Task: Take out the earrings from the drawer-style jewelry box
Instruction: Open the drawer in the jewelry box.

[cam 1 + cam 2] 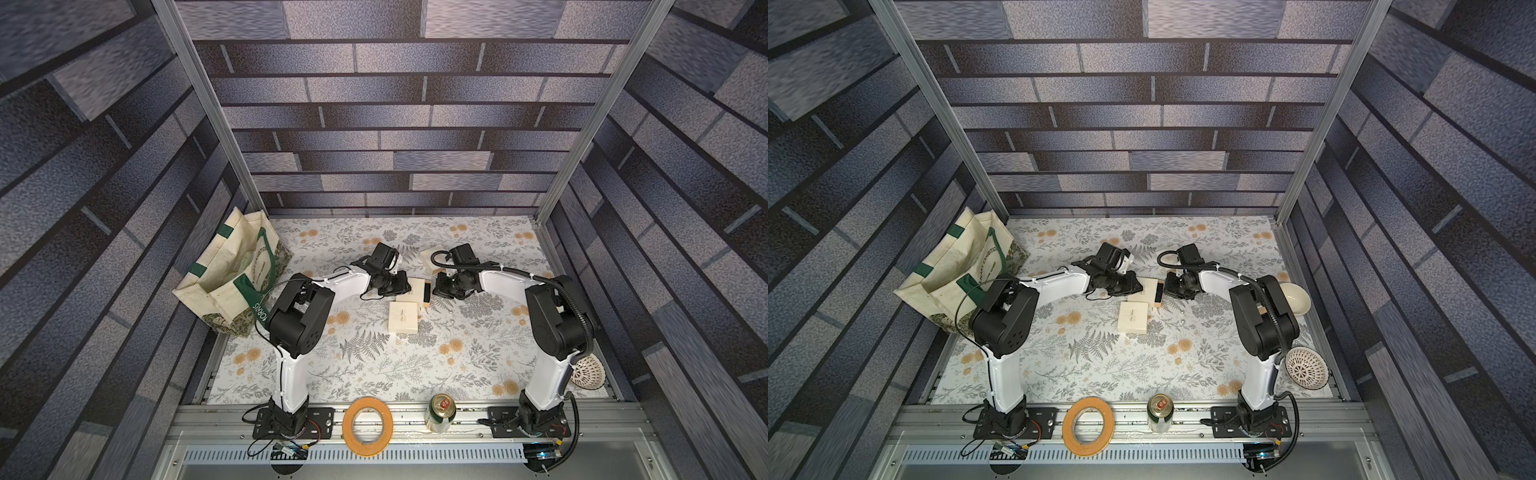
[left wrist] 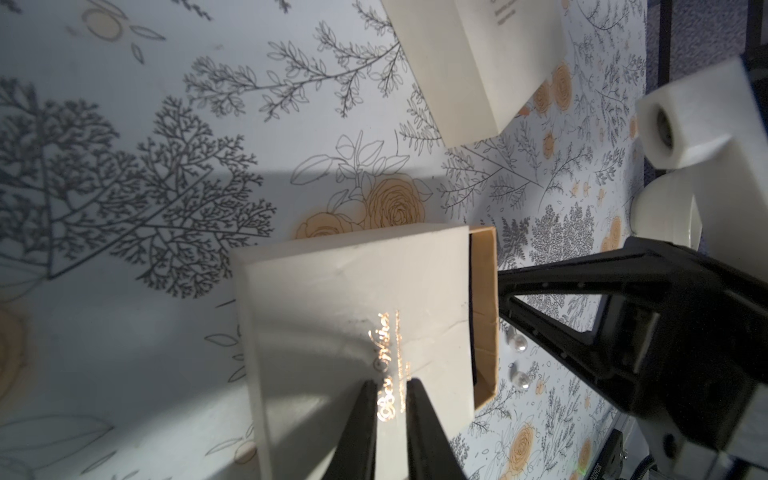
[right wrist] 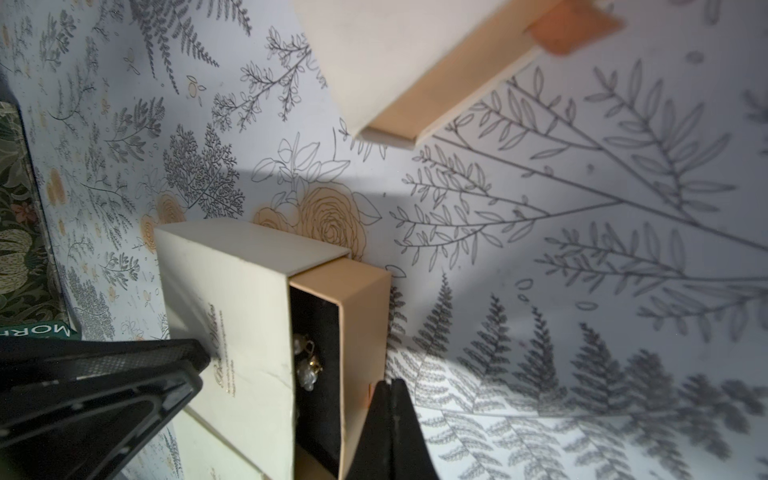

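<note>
One tote bag [image 1: 224, 282] stands at the far left of the table [image 1: 374, 374]. My left arm [image 1: 291, 316] rises from its base, bends at the elbow and reaches inward with the wrist tipped down. My left gripper [image 2: 390, 384] has its jaws barely apart and grips nothing; its tips press on the lid of the jewelry box [image 3: 224, 299]. One tape roll [image 1: 347, 426] lies on the front rail.

I count three cream boxes [image 1: 403, 316] mid-table, and the one I press down has its drawer [image 3: 361, 316] pulled partly out. The earrings [image 3: 307, 365] sit on that drawer's dark lining, a small pearly cluster I cannot count. Two loose pearls [image 2: 518, 344] lie on the table just beside the drawer.

One can [image 1: 440, 413] stands on the rail. My right arm [image 1: 552, 320] mirrors the left. My right gripper [image 3: 390, 384] is closed tight, tips against the drawer's outer end; I cannot tell whether it pinches anything. Two bowls sit at the right: a cream bowl [image 1: 1298, 299] and a patterned bowl [image 1: 1306, 368].
</note>
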